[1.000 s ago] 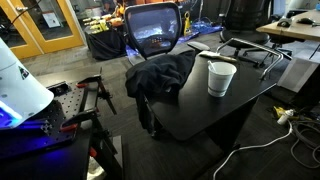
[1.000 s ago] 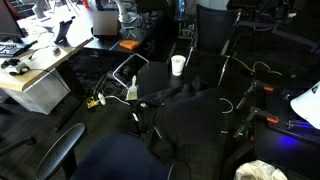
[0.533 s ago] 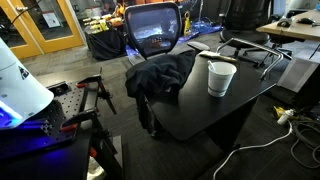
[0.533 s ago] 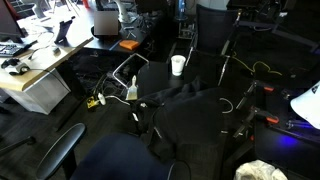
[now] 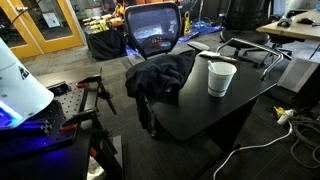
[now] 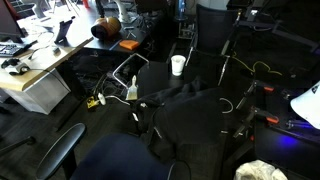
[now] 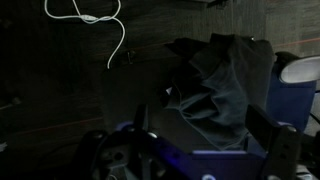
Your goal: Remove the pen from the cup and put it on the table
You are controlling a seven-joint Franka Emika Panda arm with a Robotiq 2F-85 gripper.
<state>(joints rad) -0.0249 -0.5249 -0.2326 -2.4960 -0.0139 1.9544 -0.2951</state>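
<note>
The white cup (image 5: 221, 78) stands upright on the black table (image 5: 200, 110) near its right edge; it also shows in the exterior view from farther off (image 6: 178, 65). The pen is too small to make out in any view. A white rounded shape at the right edge of the dark wrist view (image 7: 302, 68) is a chair's armrest. My gripper (image 7: 200, 128) is open and empty, its two dark fingers wide apart, well above the table and far from the cup. The white robot body (image 5: 20, 80) sits at the left.
A dark crumpled cloth (image 5: 160, 75) lies on the table beside the cup, also in the wrist view (image 7: 225, 85). An office chair (image 5: 153, 30) stands behind the table. A white cable (image 7: 110, 30) lies on the floor. A light wooden desk (image 6: 40, 65) stands apart.
The arm has moved; the cup and the cloth have not. A brown shape has come into view at the far desk in the background.
</note>
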